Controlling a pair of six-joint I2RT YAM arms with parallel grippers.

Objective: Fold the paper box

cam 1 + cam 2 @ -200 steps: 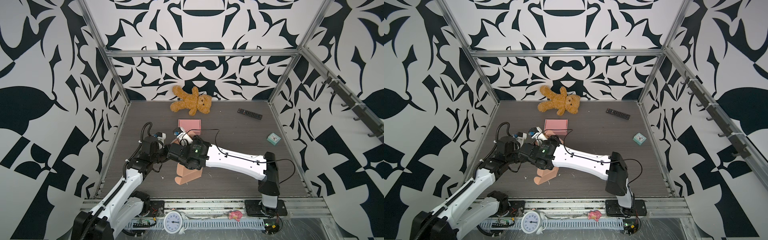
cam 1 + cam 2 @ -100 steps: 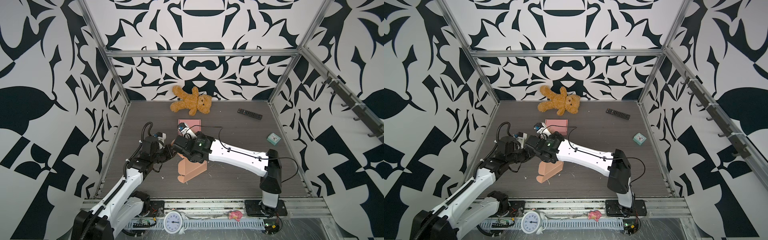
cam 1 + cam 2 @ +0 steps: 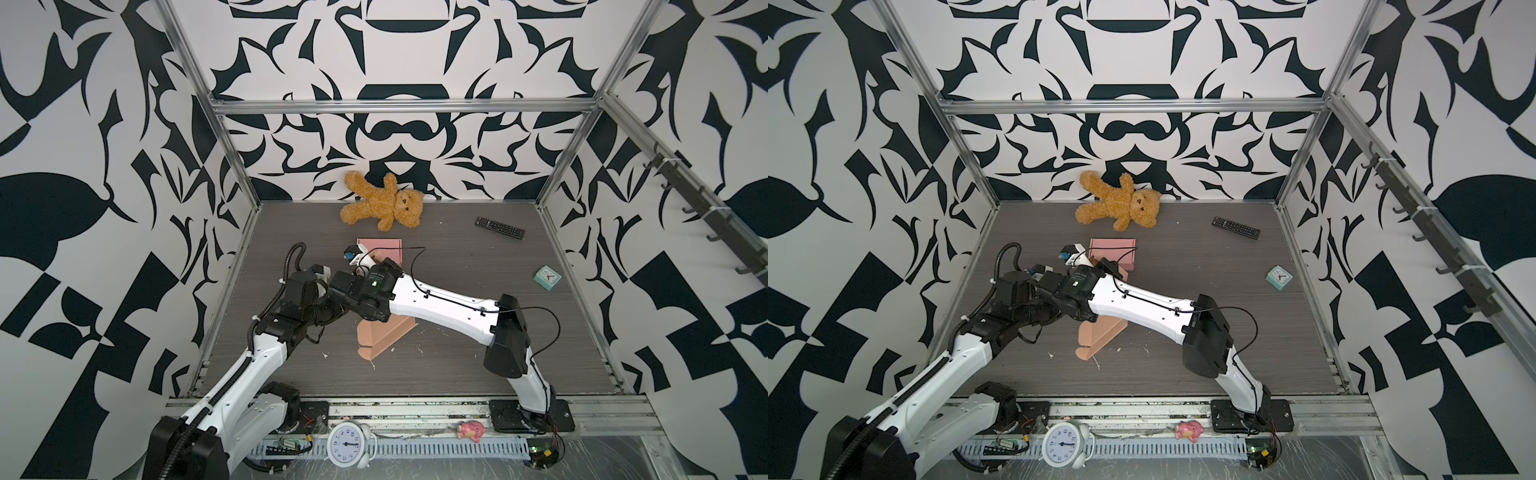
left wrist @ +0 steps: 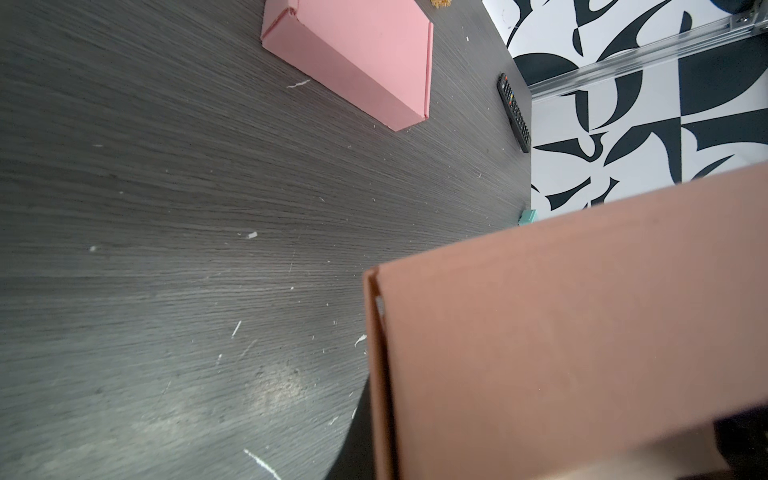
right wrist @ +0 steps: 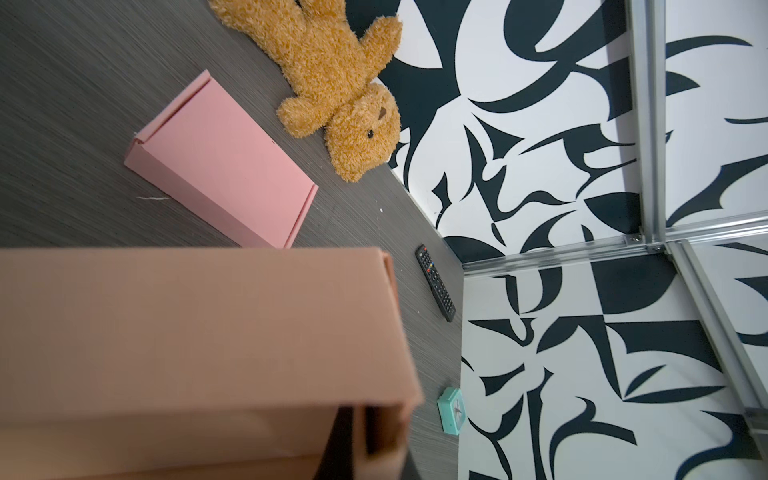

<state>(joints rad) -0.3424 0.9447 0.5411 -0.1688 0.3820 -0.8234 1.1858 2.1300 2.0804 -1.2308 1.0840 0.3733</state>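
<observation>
1. While the left gripper point(image 3: 345, 309) and right gripper point(image 3: 368, 316) crowd together over the box point(image 3: 384, 338), it is held half-formed and tilted above the table point(image 3: 478, 370), left of centre and in front of the pink box point(image 3: 380, 249).
2. Both grippers have their fingers clenched. The tips are hidden in every view, so I cannot tell how much card is pinched between them.
3. My reading is that this is a wall-raising step: 1 rounded flap point(image 3: 365, 353) lies low at the box's near end, and the walls do not look locked.
4. Both wrist views show a broad tan panel point(image 4: 582, 332) close up, with a doubled edge at 1 corner. That fold looks like the seam to work.
5. Use 1 gripper as the anchor, holding the base steady, and let the other swing the panel along its crease, never across it.
6. Move slowly, because thin card will likely buckle, or the box may skid on the smooth table.
7. Mind the 2 grippers, which work almost against each other; make room before turning either.
8. Bear point(image 3: 382, 205), remote point(image 3: 500, 227) and clock point(image 3: 547, 277) lie well apart and need no care.
</observation>
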